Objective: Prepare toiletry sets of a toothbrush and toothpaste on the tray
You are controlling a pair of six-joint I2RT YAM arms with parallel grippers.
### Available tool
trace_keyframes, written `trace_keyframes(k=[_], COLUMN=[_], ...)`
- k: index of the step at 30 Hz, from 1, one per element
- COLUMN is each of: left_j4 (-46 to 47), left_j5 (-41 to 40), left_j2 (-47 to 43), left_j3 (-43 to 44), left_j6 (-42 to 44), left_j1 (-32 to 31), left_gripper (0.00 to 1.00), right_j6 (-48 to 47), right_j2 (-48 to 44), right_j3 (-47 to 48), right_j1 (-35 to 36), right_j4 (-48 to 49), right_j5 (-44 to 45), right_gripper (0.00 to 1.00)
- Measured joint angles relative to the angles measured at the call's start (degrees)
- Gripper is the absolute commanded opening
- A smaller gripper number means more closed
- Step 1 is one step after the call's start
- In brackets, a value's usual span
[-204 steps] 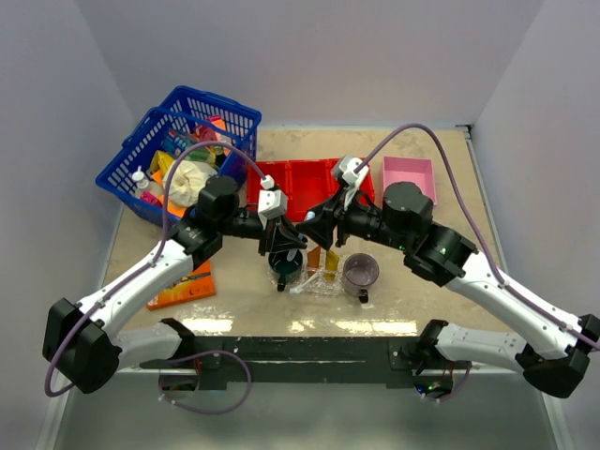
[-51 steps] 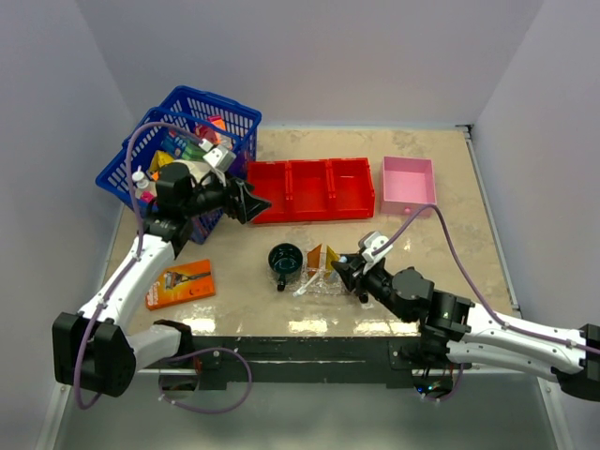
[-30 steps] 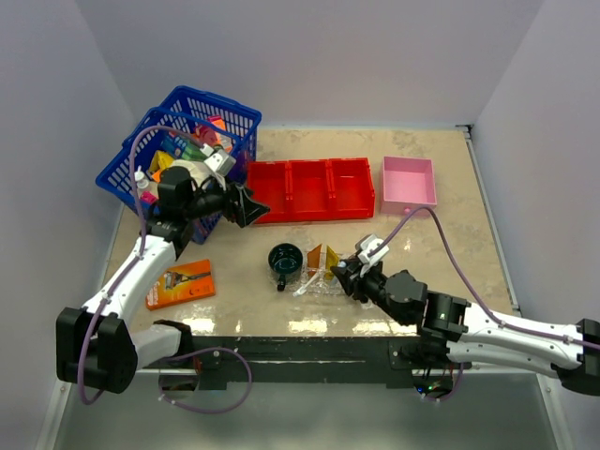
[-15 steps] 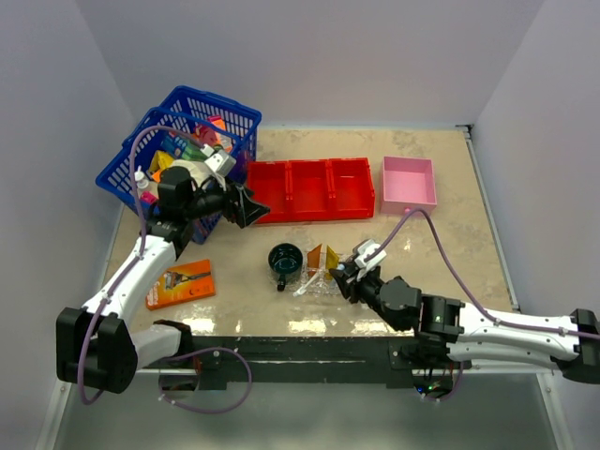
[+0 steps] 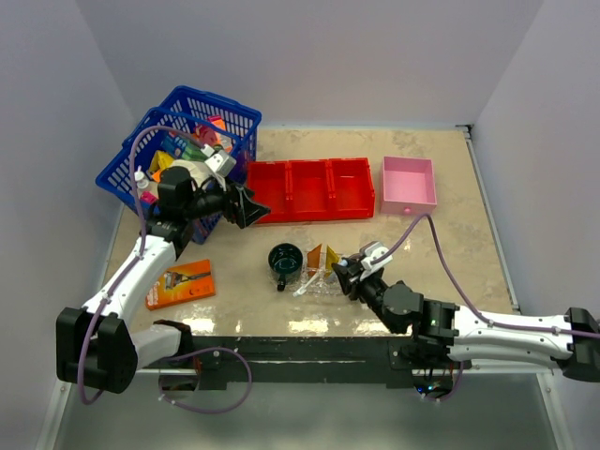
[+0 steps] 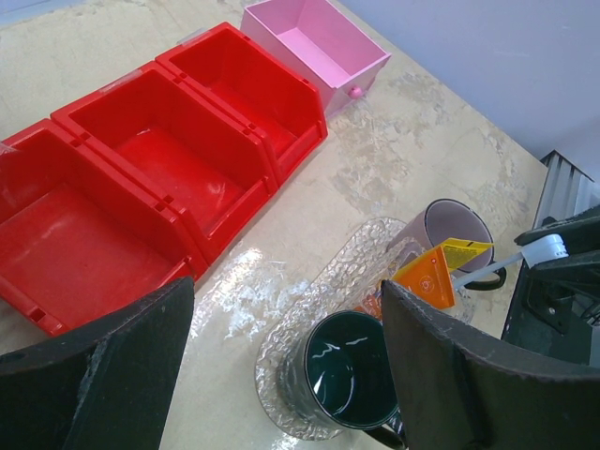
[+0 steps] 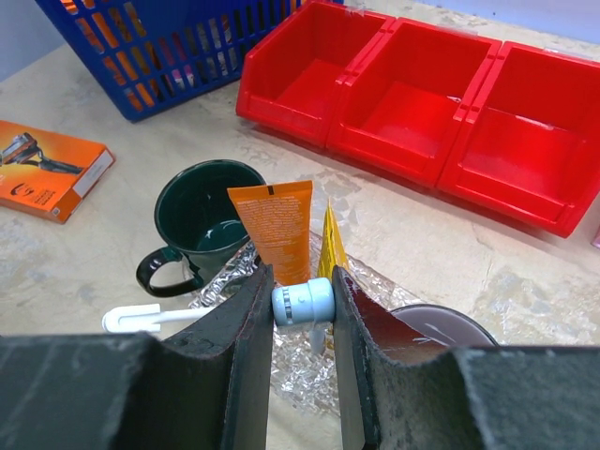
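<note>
Orange tapered toothpaste tube (image 7: 278,230) leans over the clear bumpy oval plastic tray (image 7: 298,361), a toothbrush's pale end pinched by the right gripper (image 7: 302,300). Just beside it is a yellow-orange tapered tube (image 7: 330,246). The left gripper (image 5: 251,206) hangs spread wide beside the blue plastic basket (image 5: 178,141).

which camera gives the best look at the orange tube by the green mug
Right wrist view: the orange tube fills the middle, close and unblocked, upright beside the green mug. Left wrist view shows only a small orange wedge past the mug. Top view shows a tiny orange sliver.
</note>
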Motion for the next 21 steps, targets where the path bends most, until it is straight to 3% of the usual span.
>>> trace_keyframes(k=[14,21], left_j4=[0.37,0.39], left_j5=[0.37,0.61], left_j2=[0.00,0.00], left_j3=[-0.02,-0.02], left_j6=[0.00,0.00], left_j1=[0.00,0.00], left_gripper=[0.84,0.85], right_j6=[1.79,3.17], right_j2=[-1.25,-2.49], right_j3=[-1.49,-1.49], right_j1=[0.22,0.55], right_j4=[0.76,-1.51], right_j5=[0.76,1.18], right_gripper=[0.43,0.48])
